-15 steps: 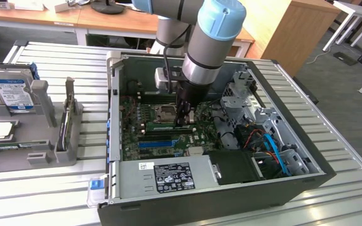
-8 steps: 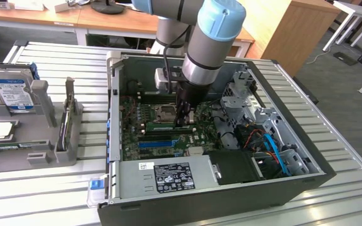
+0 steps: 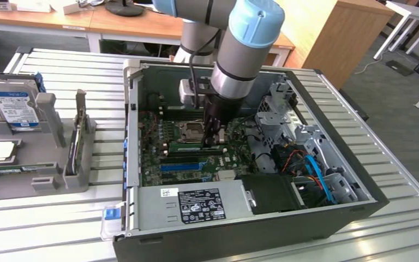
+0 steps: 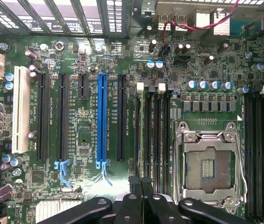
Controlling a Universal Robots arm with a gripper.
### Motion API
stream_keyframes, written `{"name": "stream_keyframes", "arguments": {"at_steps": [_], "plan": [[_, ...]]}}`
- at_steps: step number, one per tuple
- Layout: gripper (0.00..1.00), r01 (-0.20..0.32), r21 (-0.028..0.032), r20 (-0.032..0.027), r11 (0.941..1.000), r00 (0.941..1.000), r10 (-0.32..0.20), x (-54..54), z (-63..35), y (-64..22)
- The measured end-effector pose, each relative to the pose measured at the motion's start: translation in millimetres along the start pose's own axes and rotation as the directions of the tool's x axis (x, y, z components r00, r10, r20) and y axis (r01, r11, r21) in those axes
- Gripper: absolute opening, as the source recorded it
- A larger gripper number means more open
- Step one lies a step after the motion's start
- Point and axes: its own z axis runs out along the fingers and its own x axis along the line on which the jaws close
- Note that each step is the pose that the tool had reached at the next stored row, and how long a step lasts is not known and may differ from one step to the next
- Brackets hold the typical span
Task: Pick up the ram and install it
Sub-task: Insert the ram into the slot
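Sitting edge-up in a motherboard slot (image 4: 141, 135) beside the CPU socket (image 4: 209, 161), the ram (image 3: 186, 146) has the gripper (image 4: 141, 183) at one end, jaws shut. Pinching or just pushing, can't tell. Off-centre force could seat it crooked.

Silver slatted metal desk (image 3: 49, 229), ribs running left to right. Directly on it: big open black computer case (image 3: 268, 234), lying on its side, centre to the exterior view's right; grey plastic parts-holder rack (image 3: 20, 183) at the exterior view's left, just beside the case, apart.
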Motion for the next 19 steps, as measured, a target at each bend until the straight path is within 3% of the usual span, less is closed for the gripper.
{"name": "stream_keyframes", "arguments": {"at_steps": [19], "plan": [[0.11,0.011,-0.0006,-0.0005,0.9999,0.9999,-0.011,0.0,-0.1,-1.2]]}}
